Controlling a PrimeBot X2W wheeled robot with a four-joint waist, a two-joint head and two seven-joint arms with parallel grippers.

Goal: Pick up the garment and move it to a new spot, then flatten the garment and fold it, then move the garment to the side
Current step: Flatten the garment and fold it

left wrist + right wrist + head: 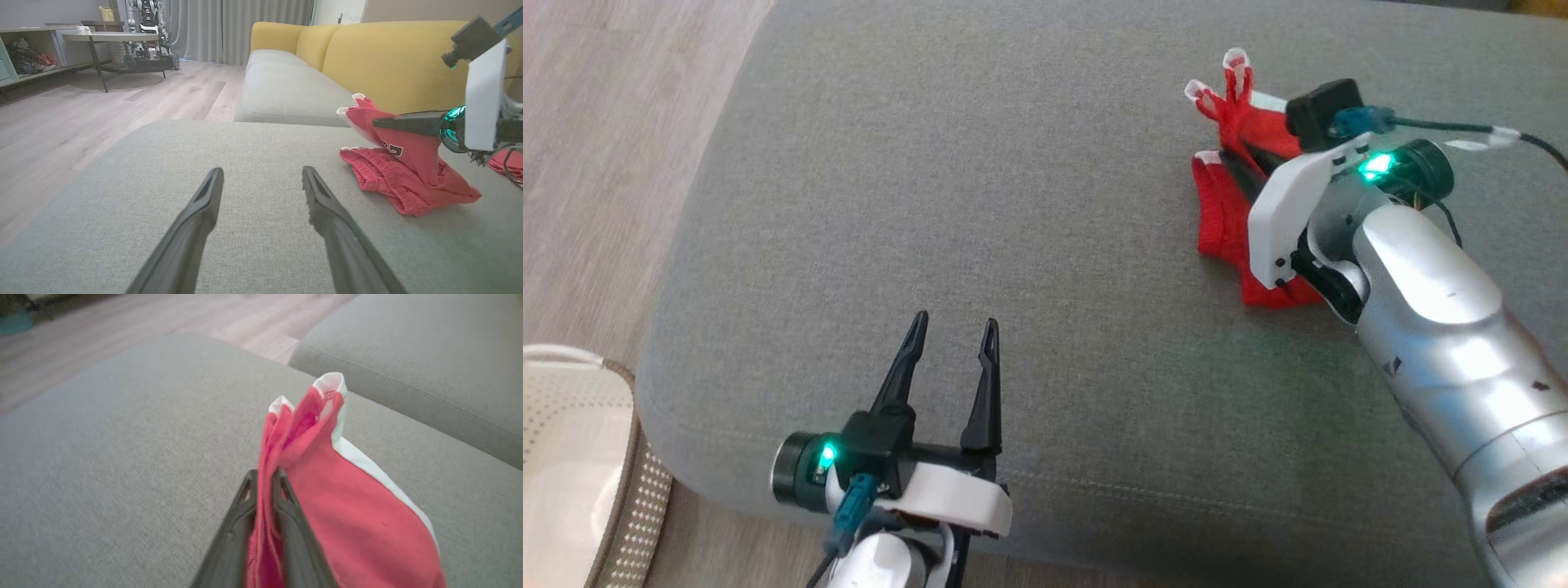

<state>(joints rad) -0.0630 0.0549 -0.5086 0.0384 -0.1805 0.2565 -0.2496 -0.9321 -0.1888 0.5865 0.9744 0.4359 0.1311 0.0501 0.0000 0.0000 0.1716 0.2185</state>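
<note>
Judged garment (1223, 222), upper right of head view, light and limp; right gripper (265, 473) pinched its bunched edge, a sound hold; left gripper (956, 321) jaws stood wide, empty

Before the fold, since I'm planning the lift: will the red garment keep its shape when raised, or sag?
Likely floppy: the red garment drapes in folds from the right gripper, while the rest lies crumpled on the cushion. Probably light too, since a narrow pinch holds part of it up.
</note>
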